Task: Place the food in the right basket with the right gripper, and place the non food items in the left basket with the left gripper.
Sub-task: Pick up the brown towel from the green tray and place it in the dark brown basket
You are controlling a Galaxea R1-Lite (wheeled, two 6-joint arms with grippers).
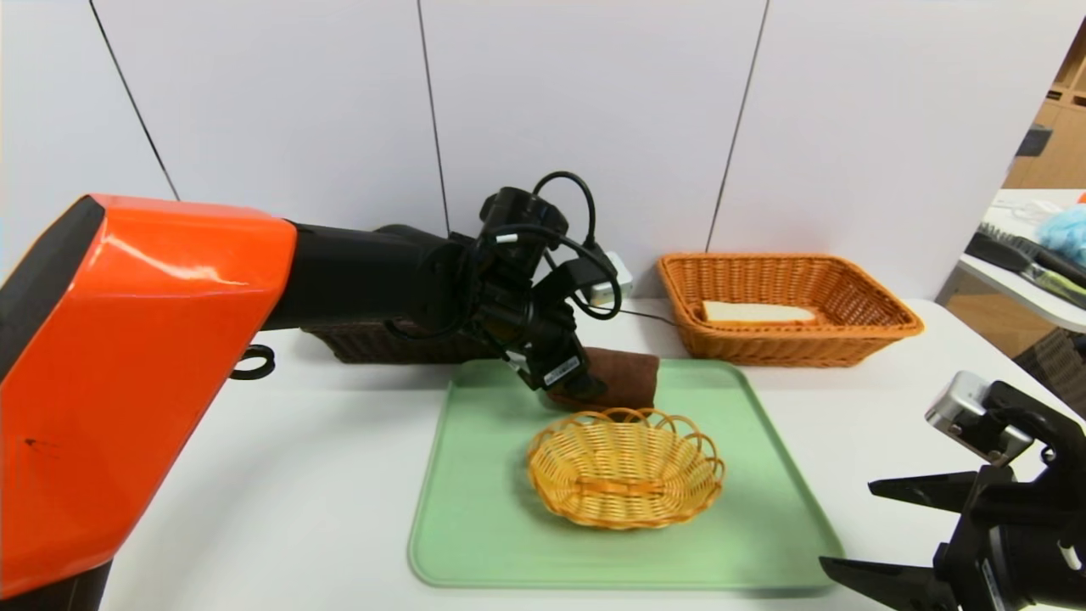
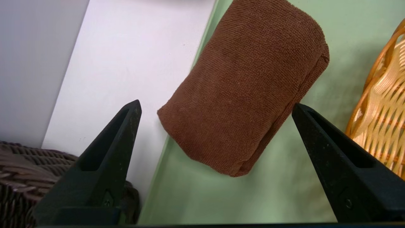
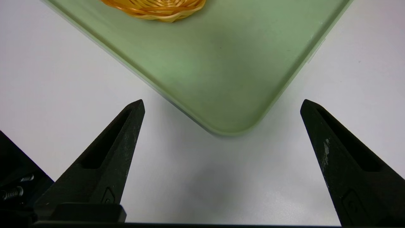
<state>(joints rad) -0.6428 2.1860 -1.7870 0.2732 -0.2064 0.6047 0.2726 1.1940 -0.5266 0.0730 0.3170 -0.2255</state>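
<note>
A white table with a smooth top stands against pale wall panels split by thin dark seams. On it lies a green tray [image 1: 475, 509] with rounded corners and a low rim. The folded brown terry towel [image 1: 624, 378] lies at the tray's far edge, lapping over it, behind a scalloped pale wicker basket [image 1: 628, 501]. The left gripper [image 2: 216, 106] hovers over the towel, fingers spread; its arm hides much of the dark woven basket [image 1: 399, 344]. Beyond the tray's far right corner, the orange-brown woven basket [image 1: 780, 348] holds a bread slice [image 1: 755, 313]. The right gripper [image 3: 223, 101], fingers spread, is by the near right corner.
</note>
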